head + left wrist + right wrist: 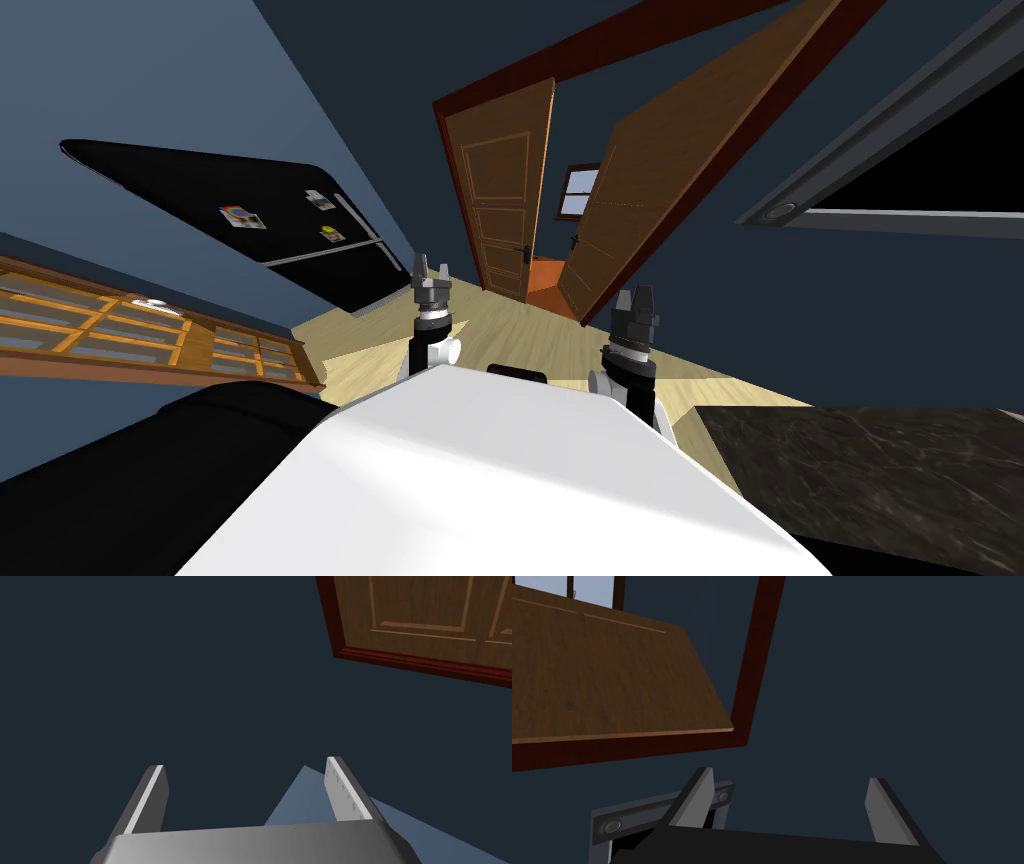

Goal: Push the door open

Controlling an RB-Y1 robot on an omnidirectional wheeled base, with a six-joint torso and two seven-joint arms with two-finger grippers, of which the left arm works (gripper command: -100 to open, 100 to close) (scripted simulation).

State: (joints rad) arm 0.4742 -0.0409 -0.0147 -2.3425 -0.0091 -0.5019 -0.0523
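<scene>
Your door stands ahead across open wood floor [520,335]: two brown leaves in a dark red frame [757,661]. The left leaf [500,200] and the right leaf [665,165] both hang ajar. A narrow gap between their edges shows a window [580,190] beyond. Your left claw [432,268] and right claw [635,298] are both released, apart from the door and facing dark blue wall [150,676] beside it. On your left, a black fridge [250,215] is closed, with magnets on its front. A dark stone worktop [870,470] borders your right.
</scene>
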